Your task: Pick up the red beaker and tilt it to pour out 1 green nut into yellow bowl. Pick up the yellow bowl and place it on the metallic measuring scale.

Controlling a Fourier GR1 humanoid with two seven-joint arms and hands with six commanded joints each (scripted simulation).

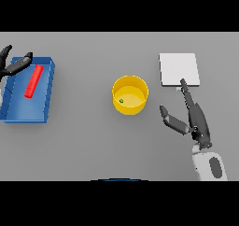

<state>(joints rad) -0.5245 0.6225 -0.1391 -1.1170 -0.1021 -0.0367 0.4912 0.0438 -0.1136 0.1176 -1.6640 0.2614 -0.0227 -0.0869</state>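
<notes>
A yellow bowl (130,95) stands at the table's middle with one small green nut (121,100) inside it. The red beaker (34,81) lies on its side in a blue tray (48,103) at the left. My left hand (11,64) hovers open over the tray's far left corner, just left of the beaker's upper end, holding nothing. My right hand (193,118) rests open to the right of the bowl, thumb pointing toward it, fingertips reaching the near edge of the pale metallic scale (179,69).
The scale sits at the far right, a hand's width beyond the bowl. The blue tray has raised walls and takes up the left edge of the grey table.
</notes>
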